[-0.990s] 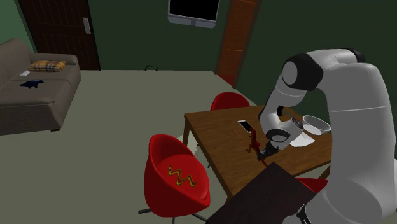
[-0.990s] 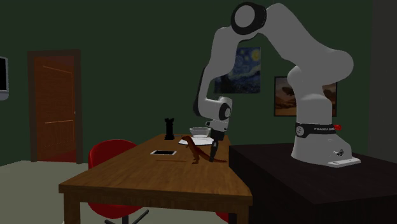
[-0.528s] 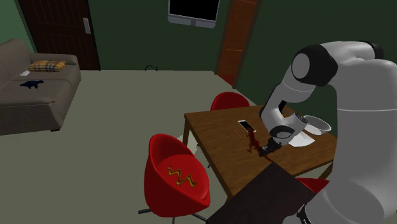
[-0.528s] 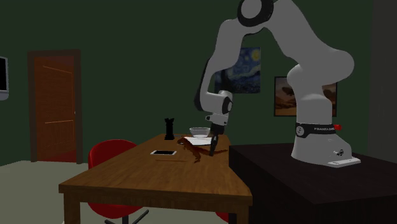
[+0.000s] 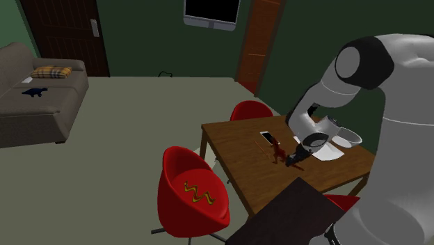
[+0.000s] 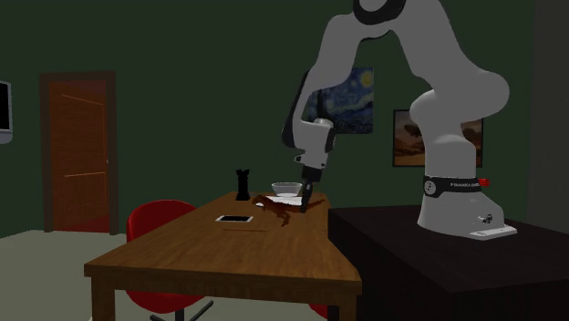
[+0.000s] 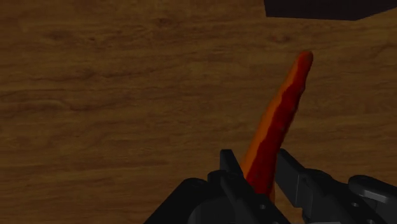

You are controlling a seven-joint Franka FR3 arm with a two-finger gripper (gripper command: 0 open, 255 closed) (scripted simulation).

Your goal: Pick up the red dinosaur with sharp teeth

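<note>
The jaws are shut tight on the red dinosaur [image 6: 278, 208]. They hold it by the fat part of its tail [image 7: 280, 121]. The tail is long and thin. It runs straight out between the two black fingers [image 7: 292, 178] and past their tips. The body sticks out to the side of the jaws, toward the phone [image 5: 267, 138]. The toy is over the middle of the bench [image 5: 236, 149], a bit nearer the edge by the stand [image 5: 292, 216]. Its feet look just off the wood, but I cannot be sure. I think a straight pull up is best, or the thin tail may slip.
</note>
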